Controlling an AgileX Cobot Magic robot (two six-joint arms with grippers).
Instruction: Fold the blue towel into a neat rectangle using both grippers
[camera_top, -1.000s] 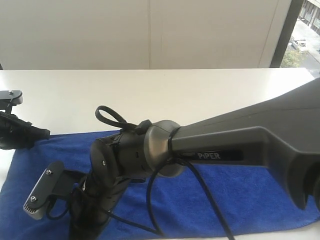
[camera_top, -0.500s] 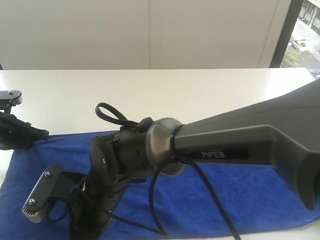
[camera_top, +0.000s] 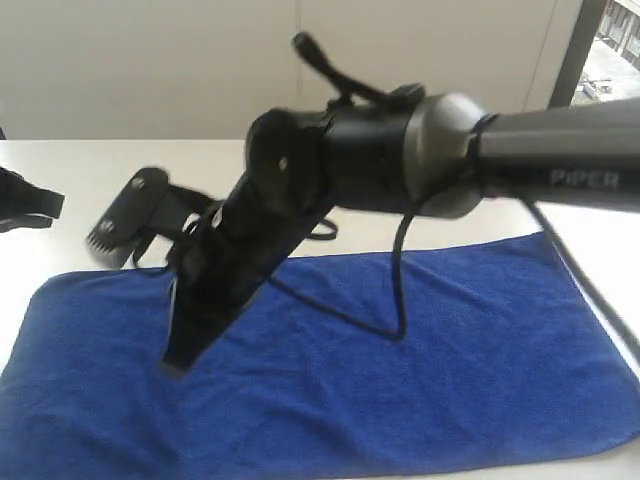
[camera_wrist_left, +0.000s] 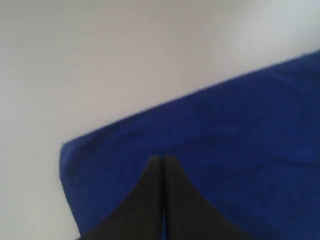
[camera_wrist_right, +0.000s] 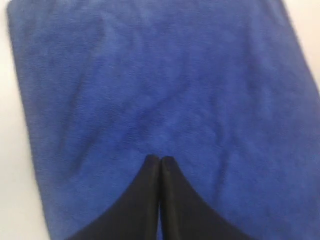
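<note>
White table (camera_top: 120, 160), pale wall (camera_top: 150, 60) behind. Far left, the left gripper (camera_wrist_left: 163, 159) was mostly cut off in the exterior view, jaws pressed together and empty, by a corner of the blue towel (camera_wrist_left: 225, 140). The towel lay flat on the table. Right gripper (camera_top: 178, 358), reaching across, hung above it with jaws together, holding nothing. Seemingly between grasps; next move needs jaws opened onto corners. Layer count and tag unclear; wrist views blurred.

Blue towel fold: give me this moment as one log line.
blue towel: spread flat on table | left gripper: shut, empty, near towel corner | right gripper: shut, empty, over towel
</note>
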